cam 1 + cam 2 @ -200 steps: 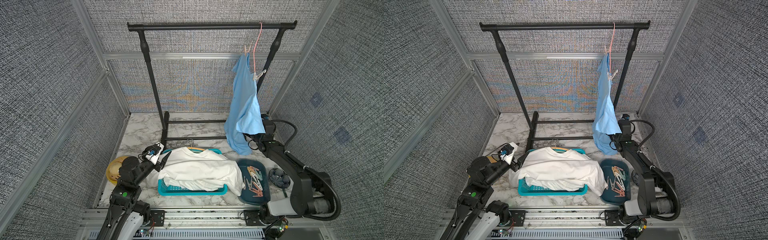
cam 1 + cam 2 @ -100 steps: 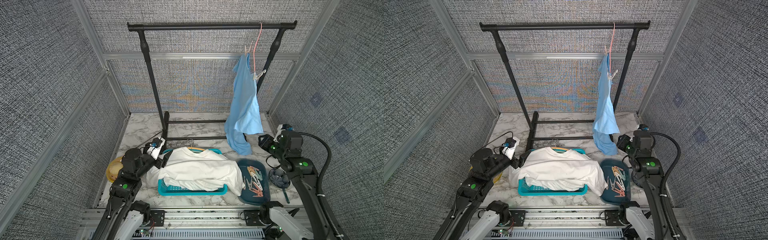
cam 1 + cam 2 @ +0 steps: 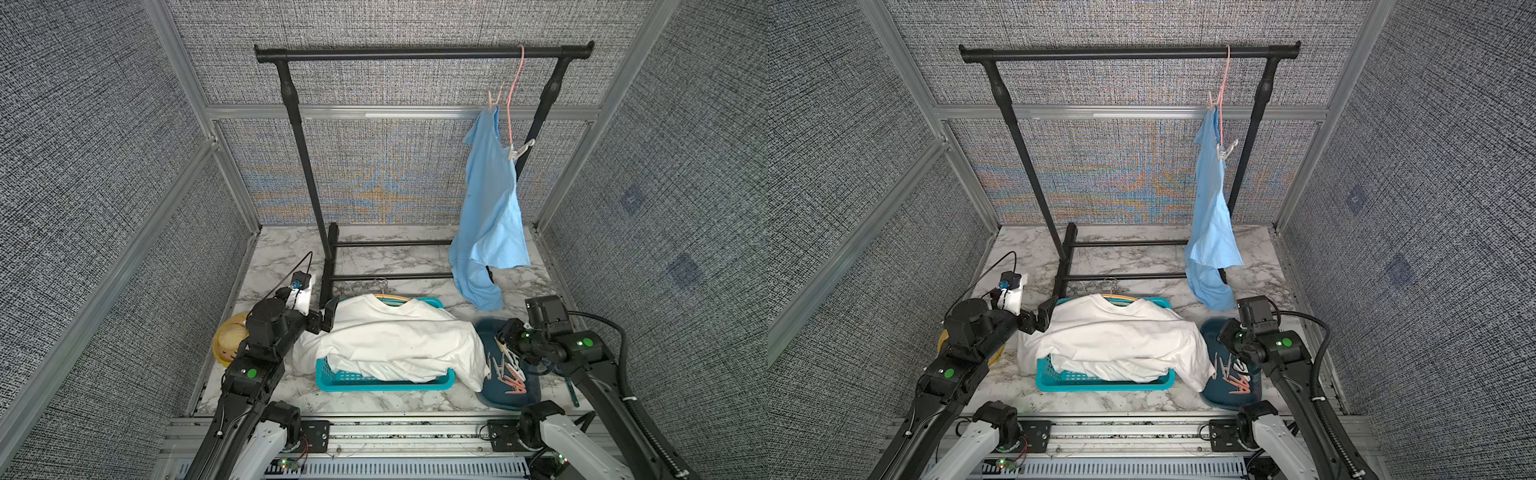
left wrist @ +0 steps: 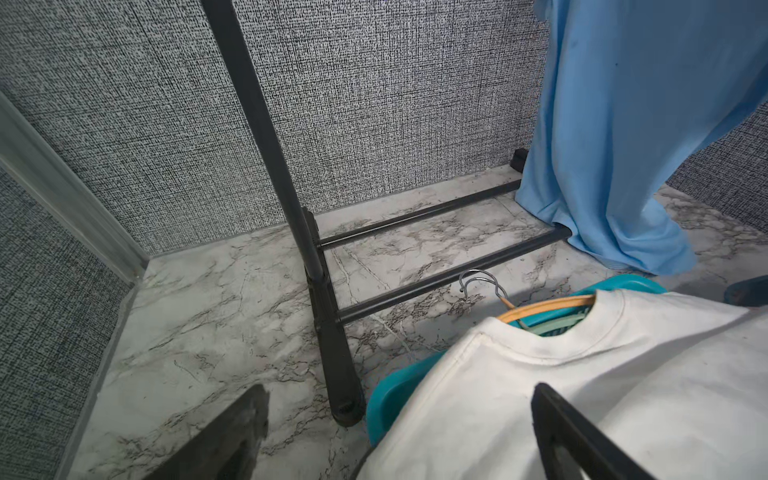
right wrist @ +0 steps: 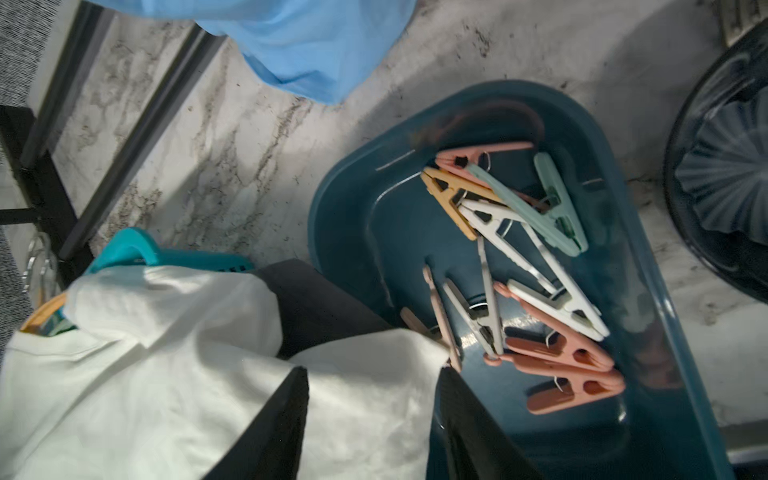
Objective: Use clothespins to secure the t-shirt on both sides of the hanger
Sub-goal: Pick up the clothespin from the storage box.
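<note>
We see the clothespins point(image 5: 519, 266) heaped in the dark blue tray point(image 5: 345, 232) at the near right. They are salmon-pink, white, mint and one yellow, all long and pointed. The right gripper point(image 5: 374, 376) hangs just beside them, spread and empty. The left gripper point(image 4: 395, 399) is spread wide too.

Left arm point(image 3: 266, 332) and right arm point(image 3: 552, 345): black joint housings, white base links point(image 3: 266, 444). 1 round green marker point(image 3: 251, 372) on each arm. Thin black cable point(image 3: 305, 259) loops at left wrist; corrugated black hose point(image 3: 623, 353) follows right arm.
</note>
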